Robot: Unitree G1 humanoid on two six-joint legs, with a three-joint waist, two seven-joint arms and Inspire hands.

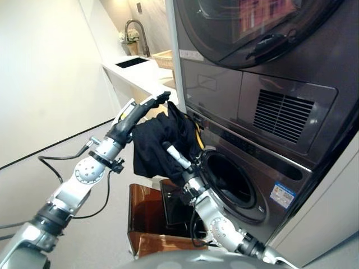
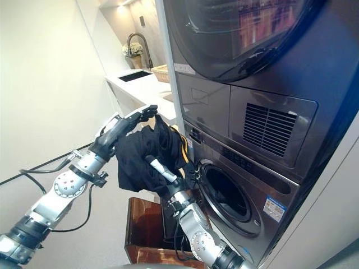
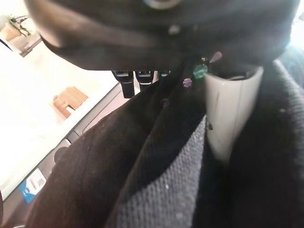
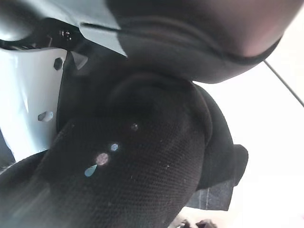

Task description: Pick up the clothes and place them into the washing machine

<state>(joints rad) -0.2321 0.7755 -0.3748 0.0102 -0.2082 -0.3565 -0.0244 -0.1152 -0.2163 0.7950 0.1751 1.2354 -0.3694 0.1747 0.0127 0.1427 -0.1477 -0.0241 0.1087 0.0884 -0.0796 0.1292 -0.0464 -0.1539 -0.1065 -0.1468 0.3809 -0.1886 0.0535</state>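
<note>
Black clothes (image 1: 157, 143) with a yellow trim hang bunched between both arms, held up just in front of the washing machine's (image 1: 263, 185) round open drum (image 1: 230, 179). The left robot hand (image 1: 147, 104) reaches up from the lower left, arm stretched; its thumb and fingers are spread wide at the top of the cloth, as its wrist view shows. The right robot hand (image 1: 178, 158) rises from below into the bundle, white-covered thumb showing; I cannot tell how its buried fingers are set. A brown basket (image 1: 147, 216) stands on the floor beneath.
</note>
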